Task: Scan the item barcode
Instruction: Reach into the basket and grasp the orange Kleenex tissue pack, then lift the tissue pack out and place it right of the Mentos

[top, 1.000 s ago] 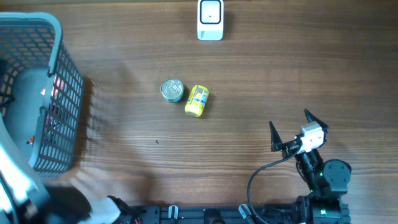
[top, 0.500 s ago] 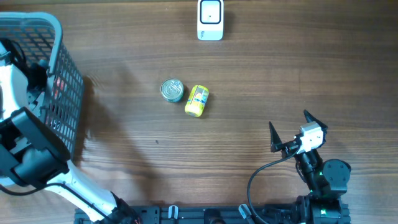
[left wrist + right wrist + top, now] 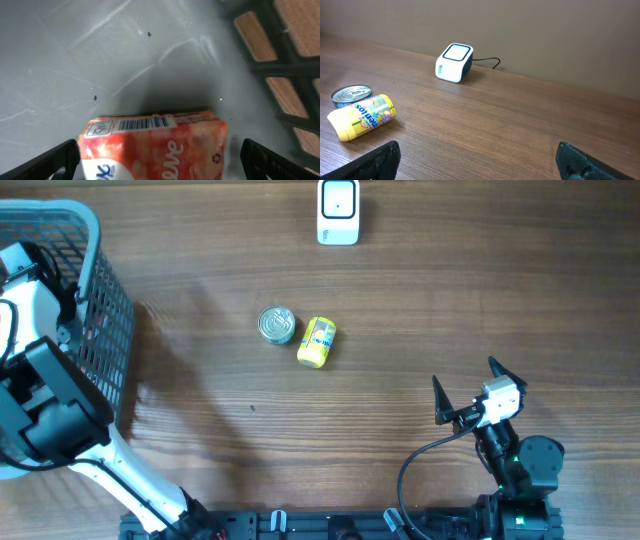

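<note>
Your L gripper (image 3: 159, 157) hangs w/ jaws spread wide, gripping nothing, over the orange pack (image 3: 150, 142) lying barcode-to-cam on the basket (image 3: 100, 300) floor, while R gripper (image 3: 465, 375) is likewise spread, empty, well apart from the scanner (image 3: 338, 212).

Matt wood tbl (image 3: 450, 310), plastic-wrapped pkt (image 3: 155, 145)

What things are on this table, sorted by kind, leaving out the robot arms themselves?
Grey basket: 1
Tin can: 1
Yellow sweets tub: 1
White scanner: 1
Orange packet with a barcode, inside the basket: 1
Total: more than 5, with the other items in the basket
</note>
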Motion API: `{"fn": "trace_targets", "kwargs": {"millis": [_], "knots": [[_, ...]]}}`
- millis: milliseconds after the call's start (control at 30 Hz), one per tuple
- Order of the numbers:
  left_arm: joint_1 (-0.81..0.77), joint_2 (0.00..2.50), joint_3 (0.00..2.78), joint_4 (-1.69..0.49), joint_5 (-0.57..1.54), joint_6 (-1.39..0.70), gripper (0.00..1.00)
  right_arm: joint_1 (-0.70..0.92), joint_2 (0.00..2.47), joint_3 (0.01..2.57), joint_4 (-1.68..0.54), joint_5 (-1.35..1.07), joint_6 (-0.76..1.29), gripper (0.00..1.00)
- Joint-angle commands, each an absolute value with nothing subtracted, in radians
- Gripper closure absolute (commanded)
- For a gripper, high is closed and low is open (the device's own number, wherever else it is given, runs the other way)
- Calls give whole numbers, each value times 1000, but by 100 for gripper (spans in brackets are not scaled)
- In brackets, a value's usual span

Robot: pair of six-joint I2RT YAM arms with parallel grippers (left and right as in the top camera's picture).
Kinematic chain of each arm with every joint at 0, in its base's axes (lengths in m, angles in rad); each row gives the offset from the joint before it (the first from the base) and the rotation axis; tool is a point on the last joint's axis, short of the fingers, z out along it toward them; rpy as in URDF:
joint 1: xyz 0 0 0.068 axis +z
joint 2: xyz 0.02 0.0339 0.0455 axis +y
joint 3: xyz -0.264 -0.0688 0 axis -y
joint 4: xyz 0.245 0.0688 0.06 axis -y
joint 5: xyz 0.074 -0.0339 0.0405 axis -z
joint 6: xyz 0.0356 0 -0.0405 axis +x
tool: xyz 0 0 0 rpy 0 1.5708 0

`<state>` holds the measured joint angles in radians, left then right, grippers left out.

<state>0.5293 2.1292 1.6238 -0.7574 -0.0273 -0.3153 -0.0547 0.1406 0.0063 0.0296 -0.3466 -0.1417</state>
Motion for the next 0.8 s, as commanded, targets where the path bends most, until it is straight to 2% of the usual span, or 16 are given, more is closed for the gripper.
{"fn": "trace_targets", "kwargs": {"millis": [0, 67, 233, 267, 533, 767], "knots": [[525, 2159, 1623, -755, -27, -298, 0, -51, 142, 5, 33, -339, -128, 0], [525, 2168, 1623, -756, -27, -298, 2, -51, 142, 5, 33, -339, -128, 0], [525, 2172, 1623, -773, -27, -299, 39, -51, 142, 5, 33, -339, -128, 0], [525, 2172, 1623, -779, -27, -299, 43, -51, 142, 5, 33, -339, -128, 0], [526, 2133, 1624, -833, -27, -299, 46, -51, 142, 5, 33, -339, -128, 0], [526, 1874, 1741, -942, -27, -299, 40, -51, 142, 5, 33, -339, -128, 0]]}}
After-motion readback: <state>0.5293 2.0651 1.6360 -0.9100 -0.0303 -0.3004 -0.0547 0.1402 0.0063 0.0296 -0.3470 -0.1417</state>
